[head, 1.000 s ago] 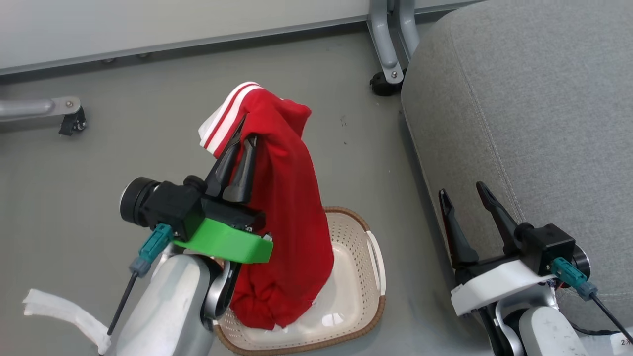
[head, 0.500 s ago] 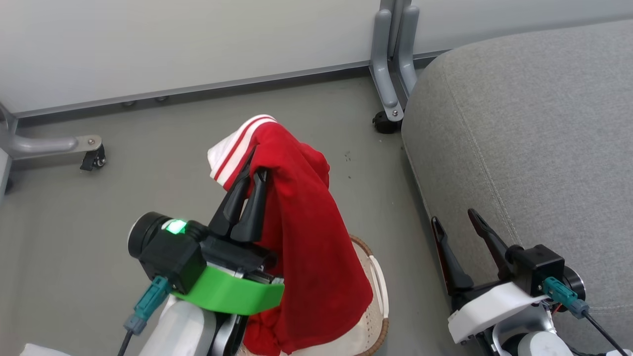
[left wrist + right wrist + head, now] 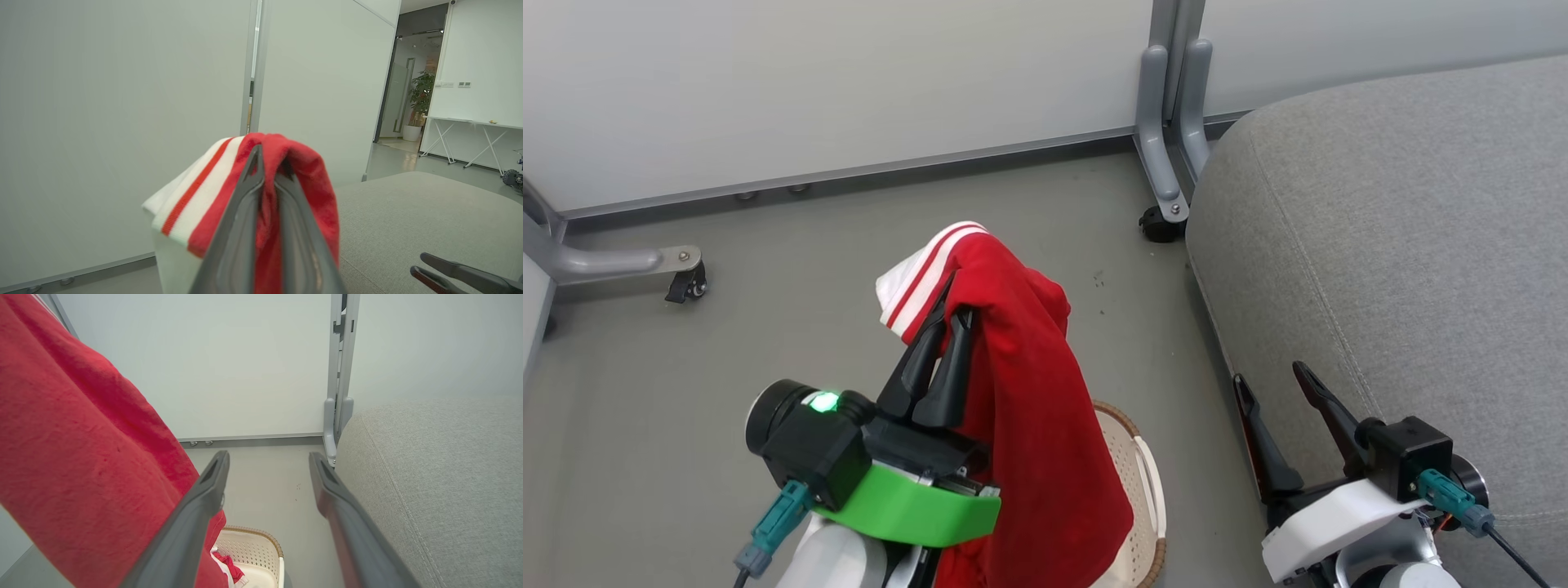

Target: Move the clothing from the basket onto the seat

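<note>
Above one basket [image 3: 1150,490], left claw [image 3: 958,300] pinches one red garment [image 3: 1029,392].

The left gripper [image 3: 960,304] is raised, fingers pressed together and angled up and rightward, clamped on the clothing [image 3: 1029,408]. Its green wrist collar [image 3: 907,506] sits above a pale forearm [image 3: 837,565]. The right gripper [image 3: 1267,374] sits low at lower right, fingers spread wide, gripping nothing, over a white wrist housing [image 3: 1327,513].

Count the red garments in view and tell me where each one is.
2: one garment hangs from the left gripper over the basket; a second garment lies in the basket, mostly hidden.
</note>
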`<state>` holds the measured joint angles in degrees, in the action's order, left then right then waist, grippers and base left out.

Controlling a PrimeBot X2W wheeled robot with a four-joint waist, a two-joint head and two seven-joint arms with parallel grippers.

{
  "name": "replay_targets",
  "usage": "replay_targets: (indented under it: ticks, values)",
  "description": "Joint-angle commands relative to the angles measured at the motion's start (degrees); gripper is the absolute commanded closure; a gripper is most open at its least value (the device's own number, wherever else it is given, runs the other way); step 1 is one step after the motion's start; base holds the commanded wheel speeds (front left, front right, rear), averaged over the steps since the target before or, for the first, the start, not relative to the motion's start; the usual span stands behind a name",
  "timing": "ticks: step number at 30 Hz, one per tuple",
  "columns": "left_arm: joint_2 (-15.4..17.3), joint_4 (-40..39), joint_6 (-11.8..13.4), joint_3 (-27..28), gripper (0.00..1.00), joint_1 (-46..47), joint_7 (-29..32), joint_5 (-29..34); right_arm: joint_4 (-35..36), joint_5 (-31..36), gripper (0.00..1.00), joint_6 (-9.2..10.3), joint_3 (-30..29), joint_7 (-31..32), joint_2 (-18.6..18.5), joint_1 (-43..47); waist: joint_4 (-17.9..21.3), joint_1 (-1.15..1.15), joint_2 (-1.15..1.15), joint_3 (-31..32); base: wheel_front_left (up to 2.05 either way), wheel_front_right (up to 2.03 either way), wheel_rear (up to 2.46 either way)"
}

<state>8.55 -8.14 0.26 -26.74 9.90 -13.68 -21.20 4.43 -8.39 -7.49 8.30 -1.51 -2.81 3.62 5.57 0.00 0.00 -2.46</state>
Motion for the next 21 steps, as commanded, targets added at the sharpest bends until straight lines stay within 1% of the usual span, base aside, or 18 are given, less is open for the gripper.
replay_targets:
  ticks: [1, 9, 12, 18, 21]
  values:
    - [0.57, -0.26, 0.24, -0.02, 1.00, -0.69, -0.07, -0.25, 0.32, -0.24, 0.00, 0.00, 0.12, 0.03, -0.16, 0.85, -0.07, 0.00, 0.00, -0.19, 0.00, 0.00, 0.00]
    - [0.68, -0.38, 0.32, -0.16, 1.00, 0.12, -0.15, -0.33, 0.28, -0.44, 0.00, 0.00, 0.83, 0.04, -0.16, 0.27, -0.17, 0.00, 0.00, -0.63, 0.00, 0.00, 0.00]
    - [0.60, -0.42, 0.38, -0.23, 1.00, 0.29, -0.25, -0.40, 0.11, -0.71, 0.00, 0.00, 2.03, 0.21, -0.17, -0.10, -0.27, 0.00, 0.00, -0.71, 0.00, 0.00, 0.00]
    - [0.80, -0.76, 0.44, -0.40, 1.00, 1.26, -0.11, -0.16, -0.89, -2.18, 0.00, 0.00, 7.48, 0.35, -0.63, -3.21, -0.56, 0.00, 0.00, -1.90, 0.00, 0.00, 0.00]
    - [0.76, -0.81, 0.30, -0.60, 1.00, 1.84, 0.08, -0.08, -2.34, -3.90, 0.00, 0.00, 12.02, 0.06, -0.58, -6.17, -0.84, 0.00, 0.00, -2.66, 0.00, 0.00, 0.00]
